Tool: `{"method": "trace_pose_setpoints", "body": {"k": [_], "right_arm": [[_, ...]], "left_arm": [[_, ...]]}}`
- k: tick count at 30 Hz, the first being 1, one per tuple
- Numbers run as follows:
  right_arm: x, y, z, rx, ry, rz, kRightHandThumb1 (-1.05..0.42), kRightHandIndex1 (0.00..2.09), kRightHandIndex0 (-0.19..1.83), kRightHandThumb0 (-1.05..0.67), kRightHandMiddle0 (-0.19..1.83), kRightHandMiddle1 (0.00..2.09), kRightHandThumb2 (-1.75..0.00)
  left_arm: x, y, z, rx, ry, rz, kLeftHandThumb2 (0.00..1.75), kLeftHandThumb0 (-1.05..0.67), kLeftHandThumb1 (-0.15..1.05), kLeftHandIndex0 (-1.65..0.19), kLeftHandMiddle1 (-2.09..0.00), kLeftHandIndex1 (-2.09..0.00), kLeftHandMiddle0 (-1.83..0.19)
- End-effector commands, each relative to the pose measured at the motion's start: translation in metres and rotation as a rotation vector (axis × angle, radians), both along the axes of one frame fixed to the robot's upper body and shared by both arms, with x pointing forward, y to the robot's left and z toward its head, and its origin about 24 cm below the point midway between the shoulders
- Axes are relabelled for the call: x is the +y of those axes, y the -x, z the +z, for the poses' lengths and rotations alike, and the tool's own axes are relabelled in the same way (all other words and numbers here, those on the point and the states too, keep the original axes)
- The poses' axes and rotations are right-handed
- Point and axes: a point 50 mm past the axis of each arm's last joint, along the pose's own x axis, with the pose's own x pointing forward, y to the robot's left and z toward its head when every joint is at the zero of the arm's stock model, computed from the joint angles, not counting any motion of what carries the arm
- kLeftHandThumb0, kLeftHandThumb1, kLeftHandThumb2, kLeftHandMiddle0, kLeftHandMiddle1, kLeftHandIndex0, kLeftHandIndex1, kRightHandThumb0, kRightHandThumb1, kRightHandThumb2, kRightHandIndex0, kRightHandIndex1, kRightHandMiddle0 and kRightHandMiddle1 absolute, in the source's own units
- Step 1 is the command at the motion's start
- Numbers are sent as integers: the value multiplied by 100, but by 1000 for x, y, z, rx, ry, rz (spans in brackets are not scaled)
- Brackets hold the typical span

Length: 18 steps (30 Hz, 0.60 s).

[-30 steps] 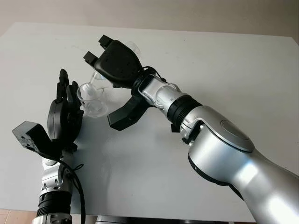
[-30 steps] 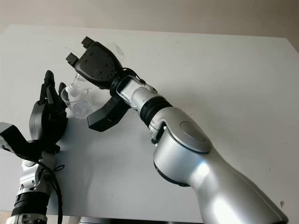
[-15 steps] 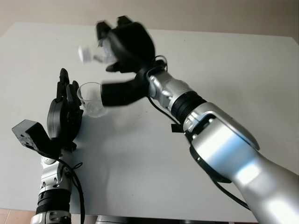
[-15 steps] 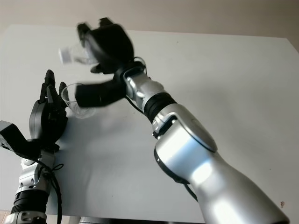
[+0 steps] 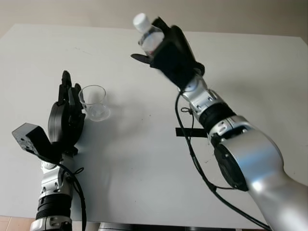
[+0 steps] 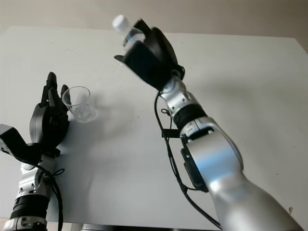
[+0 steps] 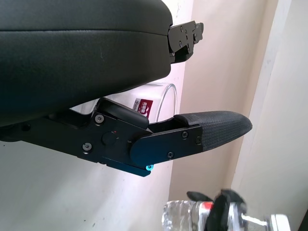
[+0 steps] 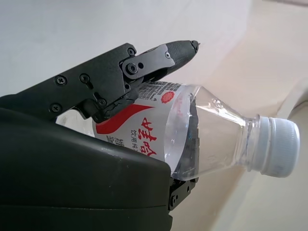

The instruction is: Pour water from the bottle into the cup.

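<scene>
The white surface (image 5: 144, 163) carries the scene, with a short black strip (image 5: 185, 132) lying on it near the right forearm. The right hand (image 5: 168, 50) is raised above the far middle of the surface, well apart from the cup, its fingers clamped around the bottle (image 5: 149, 38). The bottle stands nearly upright, leaning a little toward the robot's left, its white cap (image 5: 140, 20) on and pointing up. In the right wrist view the bottle (image 8: 192, 134) is clear plastic with a red and white label; its neck and shoulder look see-through, and whether water remains lower down cannot be told because the fingers (image 8: 144, 65) and the hand's shell cover the body. The left hand (image 5: 66, 115) is at the near left of the surface, open and holding nothing, set upright just beside the cup (image 5: 94, 102), on the cup's left side; whether it touches the cup cannot be told. The cup is clear plastic, stands upright on the surface with its mouth up, and seems to hold a little water at the bottom, though that is hard to make out through the clear wall.
</scene>
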Motion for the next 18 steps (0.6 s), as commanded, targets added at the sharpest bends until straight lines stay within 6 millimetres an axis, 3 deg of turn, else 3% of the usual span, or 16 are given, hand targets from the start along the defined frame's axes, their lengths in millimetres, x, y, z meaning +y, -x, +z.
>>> {"method": "trace_pose_setpoints", "body": {"k": [1, 3, 5, 11, 18], "right_arm": [[-18, -1, 1, 55, -157, 34, -103, 209, 125, -20, 120, 209, -25], [-30, 1, -5, 136, -287, 90, -104, 209, 127, -20, 118, 209, -23], [-41, 6, -9, 177, -340, 119, -105, 209, 117, -19, 98, 209, -22], [-67, 33, -18, 203, -388, 179, -105, 209, 115, -20, 66, 209, -23], [-83, 75, -36, 224, -414, 194, -105, 209, 116, -21, 56, 209, -30]], "left_arm": [[-3, 7, -20, 73, 22, 1, 62, -87, 105, 19, 0, 0, 19], [-3, 7, -20, 76, 21, -6, 62, -87, 105, 19, 0, 0, 19], [-2, 8, -21, 77, 23, -11, 62, -87, 105, 19, 0, 0, 19], [-3, 10, -22, 81, 24, -7, 62, -87, 105, 19, 0, 0, 19], [-5, 11, -22, 84, 28, -22, 64, -87, 105, 19, 0, 0, 19]]}}
